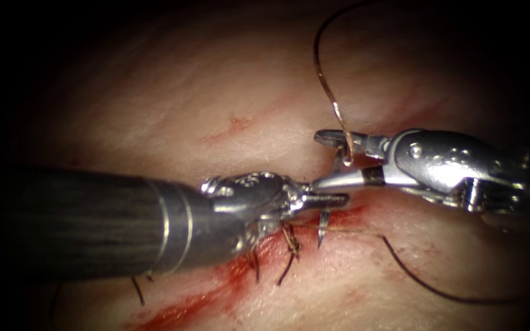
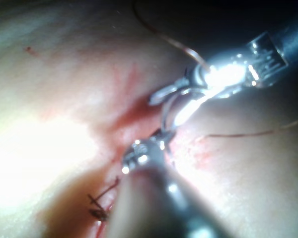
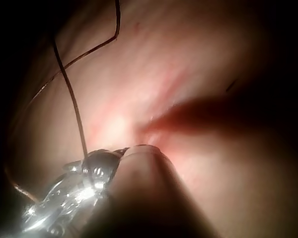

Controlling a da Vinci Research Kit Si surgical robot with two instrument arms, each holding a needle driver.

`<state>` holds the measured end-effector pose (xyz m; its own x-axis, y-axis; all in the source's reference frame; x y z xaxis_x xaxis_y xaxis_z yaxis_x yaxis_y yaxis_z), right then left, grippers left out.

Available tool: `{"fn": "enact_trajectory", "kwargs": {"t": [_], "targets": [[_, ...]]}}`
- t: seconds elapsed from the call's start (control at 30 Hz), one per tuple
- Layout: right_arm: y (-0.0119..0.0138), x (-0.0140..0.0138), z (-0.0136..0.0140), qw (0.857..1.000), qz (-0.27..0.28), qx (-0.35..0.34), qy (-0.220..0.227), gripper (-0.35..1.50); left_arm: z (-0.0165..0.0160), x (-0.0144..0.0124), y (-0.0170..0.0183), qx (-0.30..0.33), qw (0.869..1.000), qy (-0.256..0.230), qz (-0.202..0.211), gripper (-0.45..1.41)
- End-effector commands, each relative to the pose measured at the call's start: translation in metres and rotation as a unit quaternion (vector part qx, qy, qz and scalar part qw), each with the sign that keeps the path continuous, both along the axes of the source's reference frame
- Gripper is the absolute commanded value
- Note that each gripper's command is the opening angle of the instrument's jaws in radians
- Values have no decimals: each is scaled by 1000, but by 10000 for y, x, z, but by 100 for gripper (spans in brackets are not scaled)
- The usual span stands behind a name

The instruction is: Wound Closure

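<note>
Steel-grey, the left hand reaches in from the left over the cut, its jaws together on the curved needle. It grips the needle a little back from the point, and the pointed end hangs down just below the jaws, free above the tissue beside the red fluid that lines the cut. The rest of the needle's curve rises between the jaws of the right hand, which comes in from the right and stands with its jaws apart, one above and one below, closed on nothing. The two hands nearly touch at their tips. Thread runs from the right hand's jaws up and away to the far side in a long arc; another length trails off to the right across the tissue. Short dark cut ends of thread stand up from earlier stitches along the cut, near the left hand's wrist.
</note>
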<state>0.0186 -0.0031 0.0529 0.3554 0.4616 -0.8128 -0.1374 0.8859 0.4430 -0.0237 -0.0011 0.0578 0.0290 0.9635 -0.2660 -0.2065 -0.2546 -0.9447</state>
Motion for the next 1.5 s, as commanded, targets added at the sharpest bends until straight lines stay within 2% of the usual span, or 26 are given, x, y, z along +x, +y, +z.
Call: {"fn": "enact_trajectory", "kwargs": {"t": [0.03,0.07,0.1,0.13,0.57,0.6,0.63,0.67,0.7,0.73,0.8,0.97,1.03,1.2,1.33,1.5], "targets": [[-2,6,5,1000,0,2,1,-17,6,-5,-3,1,1000,0,0,-45],[-2,6,5,1000,0,2,1,-17,6,-5,-3,1,1000,0,0,-45],[-2,6,5,1000,0,2,1,-34,5,-5,-3,1,1000,0,0,-45],[-2,6,5,1000,-1,2,2,-35,5,-5,-3,1,1000,0,0,-45],[2,-3,-2,1000,5,2,-1,-35,-3,-7,-5,-8,1000,2,0,-45],[2,-4,-2,1000,6,2,-2,-35,-5,-9,-4,-22,1000,4,2,-38],[3,-5,-1,1000,6,2,-2,-35,-6,-11,-3,-36,999,5,4,5],[4,-7,0,1000,4,-1,-2,-35,-7,-12,-2,-50,999,7,6,39],[5,-11,1,1000,-6,-22,1,-35,-9,-14,1,-77,997,10,10,96],[5,-11,1,1000,-6,-22,1,-35,-9,-14,1,-77,997,10,10,96],[6,-18,2,999,-27,-44,7,-35,-11,-15,4,-96,995,12,13,120],[11,-40,4,993,-65,-100,13,-35,-9,-12,7,-128,992,16,18,125],[18,-53,3,991,-49,-120,18,-35,-6,-11,4,-138,990,18,22,125],[33,-77,7,981,-21,-190,-13,-35,1,-3,-11,-152,988,20,29,125],[33,-72,19,974,-44,-223,6,-35,8,9,-38,-187,981,31,47,116],[25,-46,31,961,-86,-260,39,-35,24,8,-76,-196,974,42,102,110]]}}
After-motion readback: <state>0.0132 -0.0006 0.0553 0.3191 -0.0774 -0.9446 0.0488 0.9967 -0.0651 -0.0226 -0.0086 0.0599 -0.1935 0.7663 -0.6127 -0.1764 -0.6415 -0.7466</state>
